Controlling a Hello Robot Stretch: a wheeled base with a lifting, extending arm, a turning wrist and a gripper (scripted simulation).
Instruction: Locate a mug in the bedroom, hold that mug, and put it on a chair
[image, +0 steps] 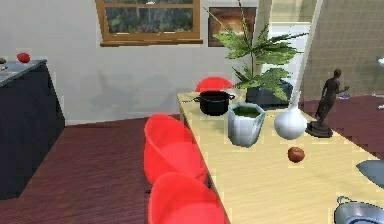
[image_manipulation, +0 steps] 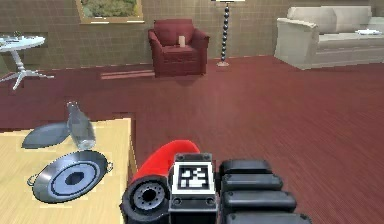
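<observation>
The wrist joint sits low by the counter's (image_manipulation: 112, 145) near corner, a dark lump left of the arm's white marker square. I cannot tell how the fingers are set or whether they carry anything, because they are not in view. On this end of the counter are a round pan (image_manipulation: 68, 180), a grey dish (image_manipulation: 45, 137) and a clear bottle-like thing (image_manipulation: 80, 125). Farther along the counter are a black pot (image: 213, 102), a squat grey-green vessel (image: 246, 125) that looks more like a planter than a mug, a white vase (image: 291, 122), a small reddish ball (image: 296, 154) and a dark statue (image: 327, 100). More red chairs (image: 170, 145) line the counter's long side. A red armchair (image_manipulation: 180, 48), a floor lamp (image_manipulation: 228, 30) and a pale sofa (image_manipulation: 330, 35) stand well apart from the counter, against the far wall. I cannot place the mug, so which way it lies from the fingers cannot be told. The room reads as dining and sitting space, not a bedroom, so I judge the task is at the search step with nothing yet fetched. The next move probably calls for driving on to find the bedroom. There are plenty of chairs here for the put-down later.
</observation>
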